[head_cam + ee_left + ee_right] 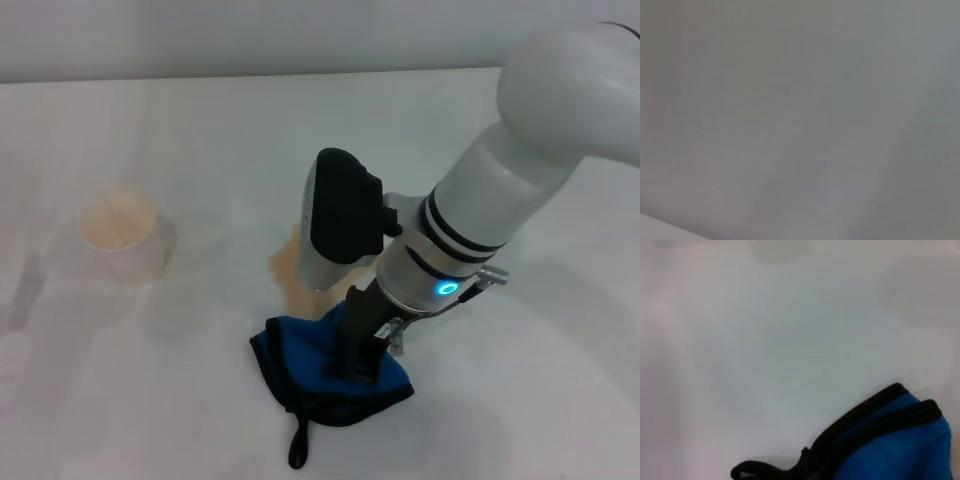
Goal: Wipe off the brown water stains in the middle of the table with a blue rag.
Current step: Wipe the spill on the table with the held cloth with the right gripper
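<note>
The blue rag [300,362] with black edging lies bunched on the white table [540,410], its black loop [298,446] trailing toward the front edge. My right gripper [356,368] points down into the rag and is shut on it. The brown water stains [287,262] show as a tan patch just behind the rag, mostly hidden by the right wrist. The right wrist view shows a corner of the rag [900,445] on the bare table [765,340]. The left gripper is out of view; its wrist view shows only a blank grey surface.
A cream paper cup [122,236] stands upright at the left of the table, well apart from the rag. The table's far edge meets a wall [250,35] at the back.
</note>
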